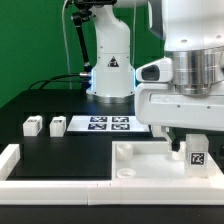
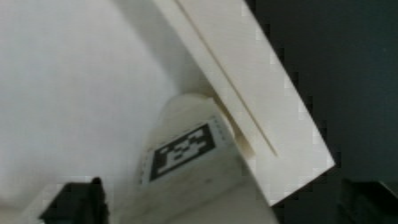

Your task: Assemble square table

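Wrist view: fingers (image 2: 75,203) spread wide, empty, tips cropped. Blurry tagged white leg (image 2: 185,152) beside raised plastic rim of square top (image 2: 249,90).

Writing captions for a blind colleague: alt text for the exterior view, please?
A white robot arm hangs over a tagged leg standing on the white square tabletop. Two more legs and a marker board lie on the black table.

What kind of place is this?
Probably a robotics lab test bench: a robot arm stands at a black table, and a marker board of printed tags lies on it.
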Controlling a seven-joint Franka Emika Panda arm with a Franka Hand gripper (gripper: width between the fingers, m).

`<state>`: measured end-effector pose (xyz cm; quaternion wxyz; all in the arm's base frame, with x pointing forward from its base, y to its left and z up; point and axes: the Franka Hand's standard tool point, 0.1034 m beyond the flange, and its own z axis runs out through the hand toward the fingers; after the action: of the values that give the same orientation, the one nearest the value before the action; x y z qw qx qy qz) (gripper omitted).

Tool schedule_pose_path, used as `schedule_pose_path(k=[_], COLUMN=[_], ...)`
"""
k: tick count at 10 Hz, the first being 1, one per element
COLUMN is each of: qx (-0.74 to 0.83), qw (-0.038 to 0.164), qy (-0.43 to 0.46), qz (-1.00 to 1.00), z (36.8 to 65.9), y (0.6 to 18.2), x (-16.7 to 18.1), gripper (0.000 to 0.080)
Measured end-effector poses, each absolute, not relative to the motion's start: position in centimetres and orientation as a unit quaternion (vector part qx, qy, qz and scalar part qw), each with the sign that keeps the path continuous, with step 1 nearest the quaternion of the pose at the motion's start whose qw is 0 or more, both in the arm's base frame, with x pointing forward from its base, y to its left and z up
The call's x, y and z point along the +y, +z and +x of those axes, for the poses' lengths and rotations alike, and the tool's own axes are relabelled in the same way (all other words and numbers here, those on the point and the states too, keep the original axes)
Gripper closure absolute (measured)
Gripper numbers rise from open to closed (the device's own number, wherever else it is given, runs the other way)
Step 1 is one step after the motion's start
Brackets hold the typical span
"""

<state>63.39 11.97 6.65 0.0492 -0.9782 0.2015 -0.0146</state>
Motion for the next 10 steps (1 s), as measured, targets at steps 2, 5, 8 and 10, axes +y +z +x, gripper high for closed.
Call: schedule_pose_path(k=[2,5,8,10], qx=[0.087,0.023,0.058,0.136], qw=[0.038,0.033,0.036,0.038], qy=[-0.019,-0.03,-0.028,-0.024], qz=[-0.995,-0.999,-0.997,-0.99], z=[63.31,63.17,63.15,63.09], y=[6.35,6.11,6.04,5.98], x=[11.8,12.11,12.09,12.05], gripper=[0.0151,0.0151,0.0338,0.0514])
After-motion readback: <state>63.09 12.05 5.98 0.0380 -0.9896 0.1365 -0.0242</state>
